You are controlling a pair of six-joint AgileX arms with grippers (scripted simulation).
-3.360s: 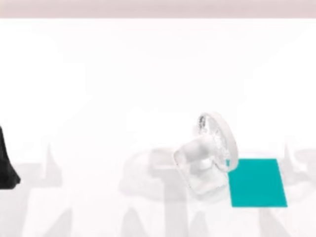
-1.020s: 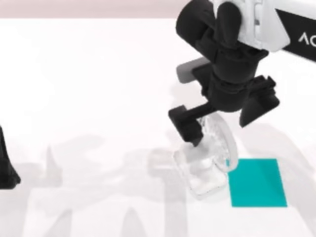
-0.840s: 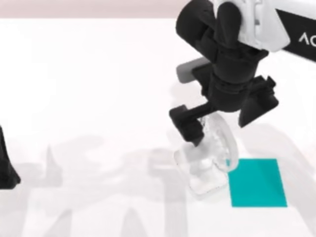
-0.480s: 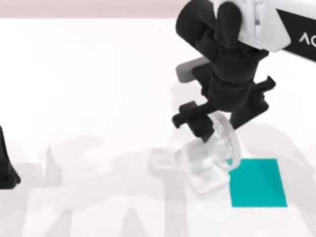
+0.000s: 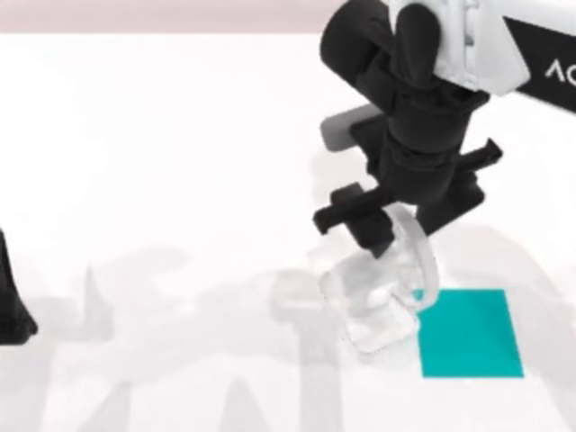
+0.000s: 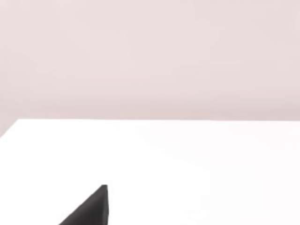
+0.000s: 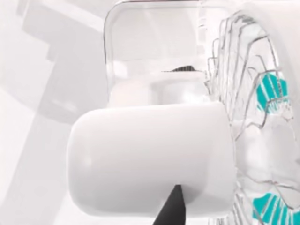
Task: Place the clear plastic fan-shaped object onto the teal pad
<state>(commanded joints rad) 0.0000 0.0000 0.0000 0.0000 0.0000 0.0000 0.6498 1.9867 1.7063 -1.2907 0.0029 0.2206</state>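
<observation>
Right gripper [image 5: 396, 225] had clenched on the clear plastic fan-shaped object [image 5: 382, 292] beside the teal pad [image 5: 468, 333]; slick housing risked slipping mid-lift.

The right gripper [image 5: 393, 223] hides the top of the fan [image 5: 382, 301], whose grille covers the pad's [image 5: 468, 333] near corner, while the left arm [image 5: 13, 306] is cut off by the top view's left edge.

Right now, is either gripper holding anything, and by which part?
The right gripper is shut on the clear fan, gripping the top of its round grille. The left gripper sits parked at the table's left edge, holding nothing.
</observation>
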